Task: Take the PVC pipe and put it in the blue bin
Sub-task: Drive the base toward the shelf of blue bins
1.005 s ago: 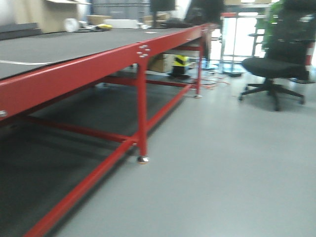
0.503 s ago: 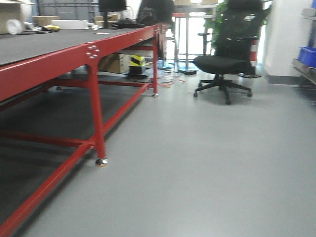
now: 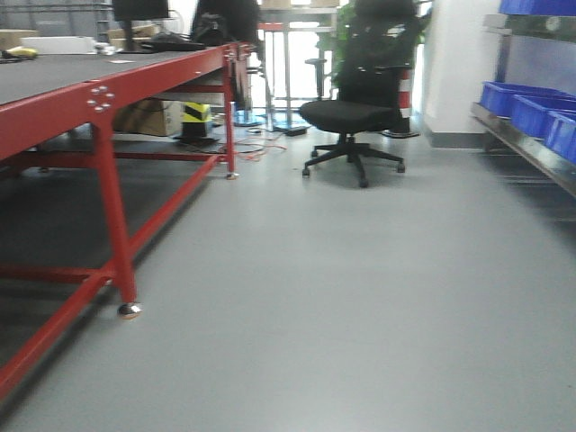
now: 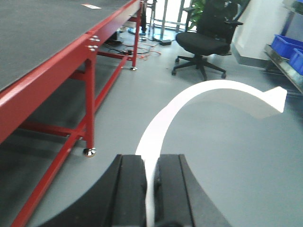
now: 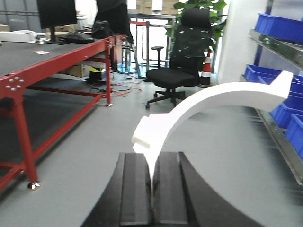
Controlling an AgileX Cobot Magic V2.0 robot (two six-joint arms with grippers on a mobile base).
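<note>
My left gripper (image 4: 150,158) is shut on a white curved PVC pipe piece (image 4: 208,90) that arcs up and to the right from between the black jaws. A second white curved PVC pipe piece (image 5: 218,97) is held the same way by my right gripper (image 5: 152,156), which is shut on its lower end. Blue bins (image 3: 508,94) sit on a metal shelf at the right wall, and they also show as blue bins (image 4: 289,45) in the left wrist view and blue bins (image 5: 279,26) in the right wrist view. Neither gripper shows in the front view.
A long red-framed table (image 3: 99,90) with a dark top runs along the left, its leg foot (image 3: 129,310) on the grey floor. A black office chair (image 3: 351,112) stands ahead. Boxes, a yellow-black object (image 3: 196,112) and cables lie under the table's far end.
The front view has swung to the right: the red table slid left, the office chair moved toward the middle, and the blue bins on the shelf came into view.
</note>
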